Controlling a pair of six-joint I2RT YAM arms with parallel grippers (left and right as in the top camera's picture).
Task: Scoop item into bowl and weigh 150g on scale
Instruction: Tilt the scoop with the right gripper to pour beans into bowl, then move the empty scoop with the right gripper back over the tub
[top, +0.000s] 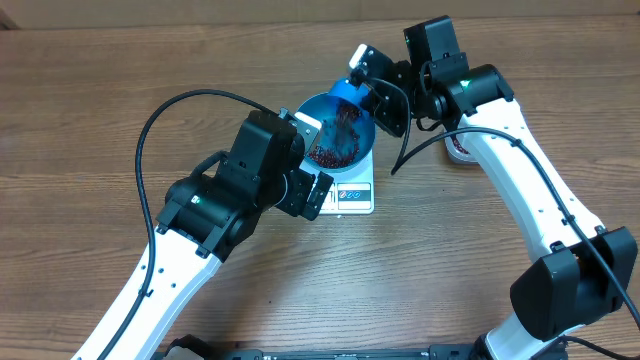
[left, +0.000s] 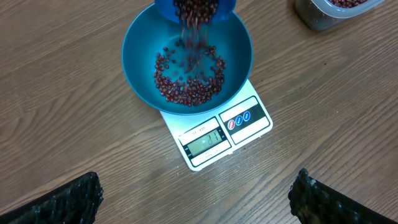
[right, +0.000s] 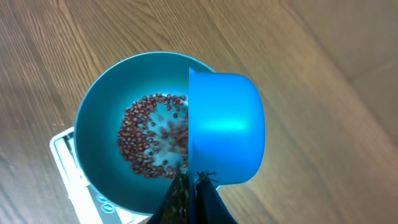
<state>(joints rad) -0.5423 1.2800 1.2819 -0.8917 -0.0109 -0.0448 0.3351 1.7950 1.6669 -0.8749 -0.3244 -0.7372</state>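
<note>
The right gripper (right: 189, 193) is pinched tight on the handle of a small blue plastic scoop (right: 227, 130). Its arm bends in from the right and tips the scoop over the round shiny blue bowl (right: 93, 124). Many tiny dark red beans (right: 149, 143) spill into a pile in the bowl, which sits on the small white square scale (left: 217, 140). The left gripper (left: 196, 186) hangs wide apart and empty near the scale's front, its arm reaching from the lower left.
</note>
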